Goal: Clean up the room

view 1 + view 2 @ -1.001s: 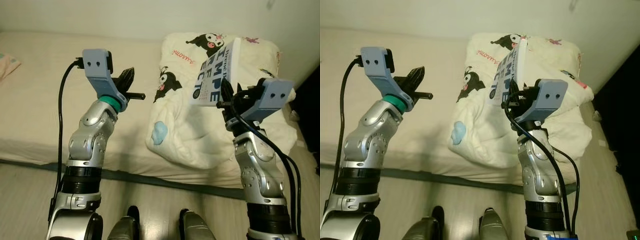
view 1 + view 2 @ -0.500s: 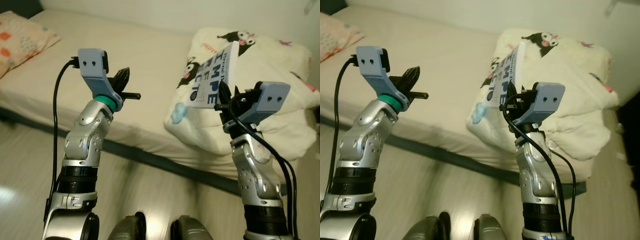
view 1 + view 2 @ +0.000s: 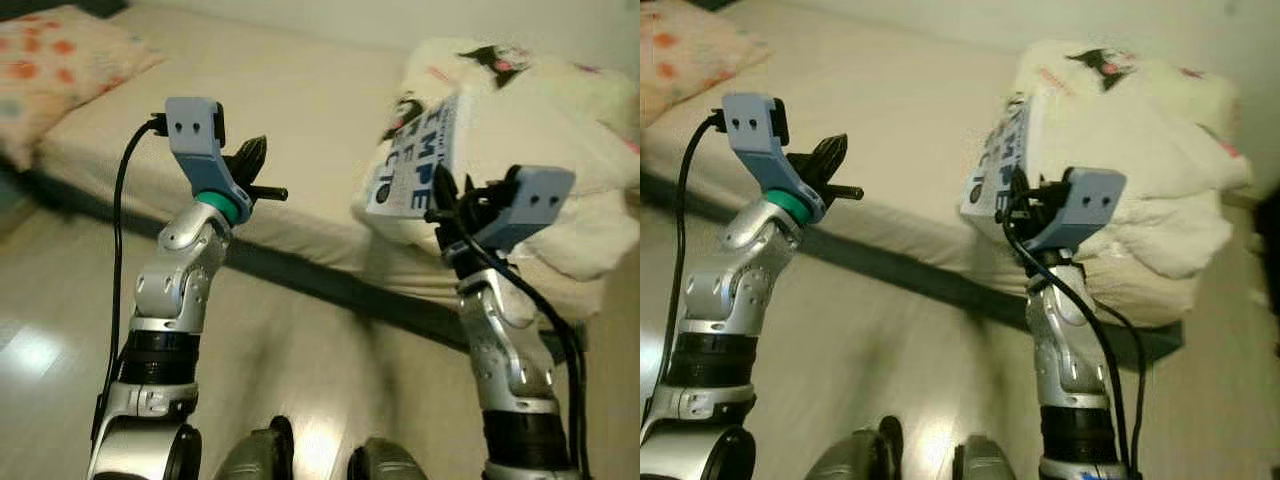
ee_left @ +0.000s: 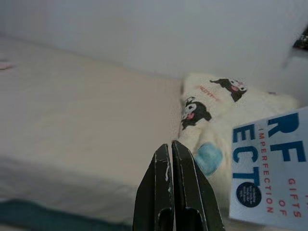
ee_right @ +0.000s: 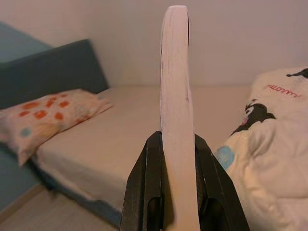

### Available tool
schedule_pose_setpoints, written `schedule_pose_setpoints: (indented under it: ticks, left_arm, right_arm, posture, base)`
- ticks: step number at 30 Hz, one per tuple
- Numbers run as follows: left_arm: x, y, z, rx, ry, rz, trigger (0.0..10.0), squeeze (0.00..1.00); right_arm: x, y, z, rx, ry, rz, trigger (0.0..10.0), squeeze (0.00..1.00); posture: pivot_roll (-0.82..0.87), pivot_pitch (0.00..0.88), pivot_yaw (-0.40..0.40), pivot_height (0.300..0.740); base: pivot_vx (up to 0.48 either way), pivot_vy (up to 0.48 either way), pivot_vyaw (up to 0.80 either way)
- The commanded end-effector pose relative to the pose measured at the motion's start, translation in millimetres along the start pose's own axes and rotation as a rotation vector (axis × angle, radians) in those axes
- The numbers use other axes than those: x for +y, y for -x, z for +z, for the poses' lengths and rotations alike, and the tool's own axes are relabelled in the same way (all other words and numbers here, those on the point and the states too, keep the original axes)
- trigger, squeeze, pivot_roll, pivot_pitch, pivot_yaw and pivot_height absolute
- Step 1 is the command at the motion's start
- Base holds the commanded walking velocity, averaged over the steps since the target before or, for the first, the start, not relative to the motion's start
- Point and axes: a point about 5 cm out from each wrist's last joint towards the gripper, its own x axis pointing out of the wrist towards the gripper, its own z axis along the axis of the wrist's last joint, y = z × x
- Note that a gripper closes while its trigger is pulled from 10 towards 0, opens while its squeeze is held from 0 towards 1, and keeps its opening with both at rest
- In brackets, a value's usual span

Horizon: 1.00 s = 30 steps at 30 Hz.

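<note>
1. Book (image 5: pixel 176 96) clamped between the R gripper (image 5: pixel 176 159) fingers, gripped at its lower edge, standing upright and edge-on in the R wrist view. Head views show the white cover w/ blue lettering (image 3: pixel 415 165), held up in the air in front of the bed, not touching anything.
2. L gripper (image 4: pixel 172 166): fingers pressed together, nothing in them. L arm raised, pointing toward the mattress (image 3: pixel 290 110), idle.
3. Around: bare cream mattress on a dark bed base (image 3: pixel 300 275); bundled white duvet w/ cartoon print (image 3: pixel 1130 130) at the R end, behind the book; orange-spotted pillow (image 3: pixel 55 55) at the far L end. Wood floor (image 3: pixel 60 330) underneath. Head views are blurred, so prob walking/turning.
4. Step (my read): carry phase – book already picked up, being taken to wherever it belongs. No shelf/desk in sight, so dest unknown.
5. Next needs: keep the grip tight and the book upright while moving, find a drop spot, lower it flat before releasing. Grip is at one edge only, so the book could swing or slip.
</note>
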Motion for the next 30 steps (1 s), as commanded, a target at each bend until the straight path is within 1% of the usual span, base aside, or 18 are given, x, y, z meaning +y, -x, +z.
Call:
schedule_pose_setpoints:
  ticks: [1,4,22,28,30]
  left_arm:
    - [-1.0,0.1,-5,0.023,-0.012,-0.009,10.0,0.00]
    - [-2.2,0.1,-6,0.025,-0.019,-0.022,10.0,0.00]
    - [-2.8,-0.1,-11,0.039,-0.030,-0.031,10.0,0.00]
    - [-3.0,0.0,-11,0.043,-0.030,-0.032,10.0,0.00]
    - [-3.2,0.0,-12,0.044,-0.031,-0.032,10.0,0.00]
  right_arm:
    - [-2.8,0.2,5,-0.030,0.011,-0.009,10.0,0.00]
    - [-1.8,-0.4,1,-0.008,0.029,-0.007,10.0,0.00]
    - [0.8,1.2,-6,0.016,0.041,-0.004,10.0,0.00]
    - [1.0,2.2,-6,0.012,0.030,-0.006,10.0,0.00]
    - [0.9,2.6,-6,0.009,0.021,-0.008,10.0,0.00]
  posture:
    - [-0.14,0.063,0.095,0.740]
    - [-0.14,0.063,0.094,0.740]
    - [-0.15,0.059,0.096,0.740]
    - [-0.15,0.063,0.099,0.740]
    - [-0.15,0.065,0.101,0.740]
  base:
    - [0.000,0.000,0.00]
    - [0.000,0.000,0.00]
    - [0.000,0.000,0.71]
    - [0.000,0.000,0.72]
    - [0.000,0.000,0.28]
